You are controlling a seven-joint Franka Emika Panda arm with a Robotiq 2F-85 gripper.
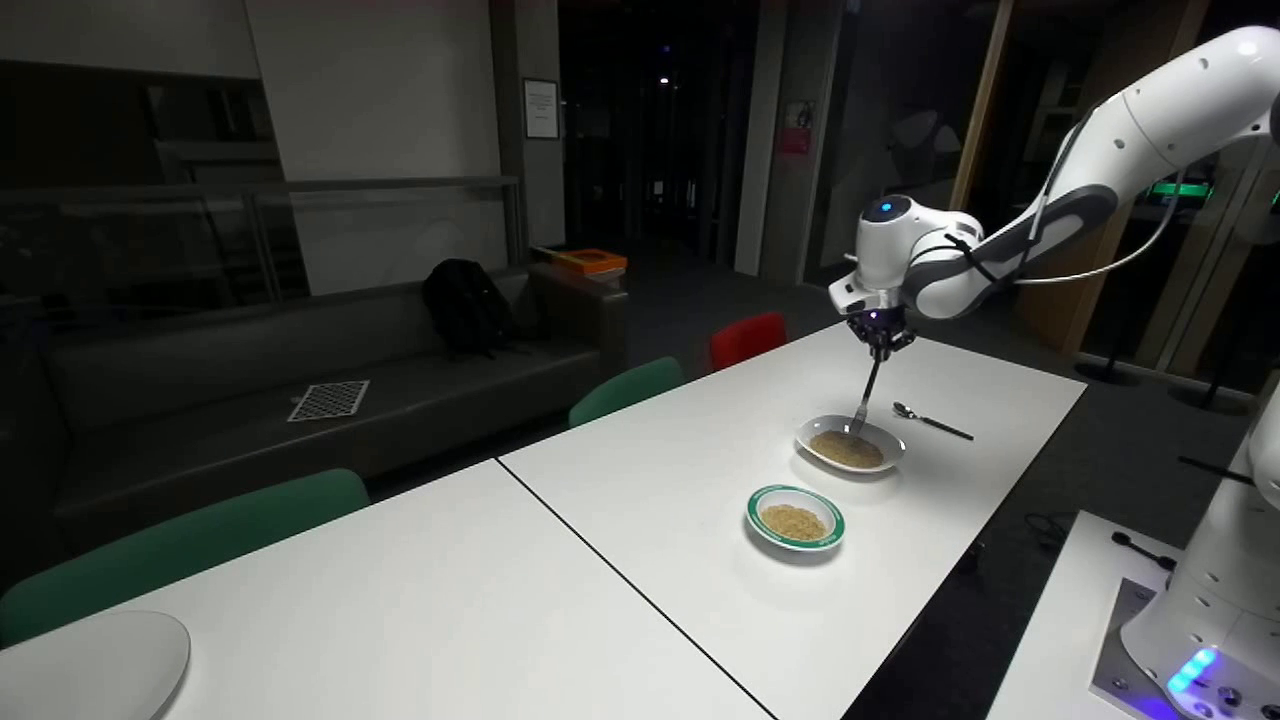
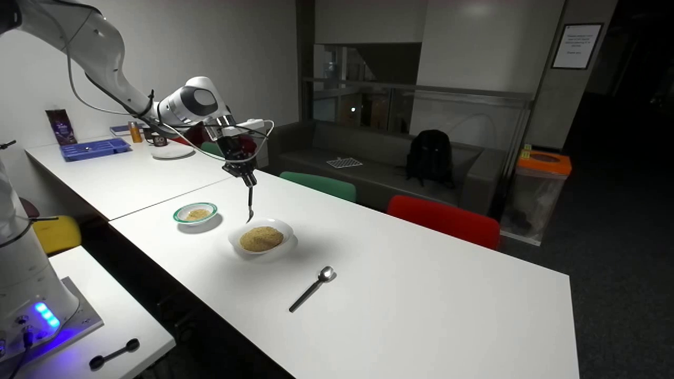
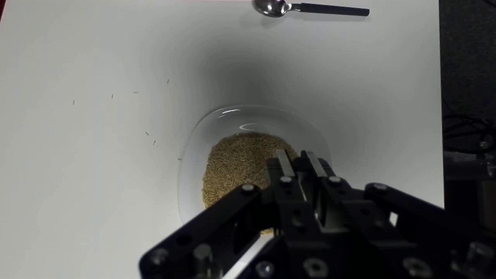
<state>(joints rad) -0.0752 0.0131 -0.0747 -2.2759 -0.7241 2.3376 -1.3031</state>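
several stray grains (image 3: pixel 147 133) show only in my wrist view; my gripper (image 2: pixel 250 183) clamps a utensil (image 2: pixel 250 199), possibly a spoon, above the bowl (image 3: pixel 252 118).

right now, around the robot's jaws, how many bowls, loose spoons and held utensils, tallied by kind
Bowls: 2 (white bowl, green-rimmed bowl)
Loose spoon: 1
Utensil held in the jaws: 1
Total: 4

White table (image 2: pixel 421 305) bears 2 bowls (image 2: pixel 284 229), 1 spoon (image 2: pixel 310 290).
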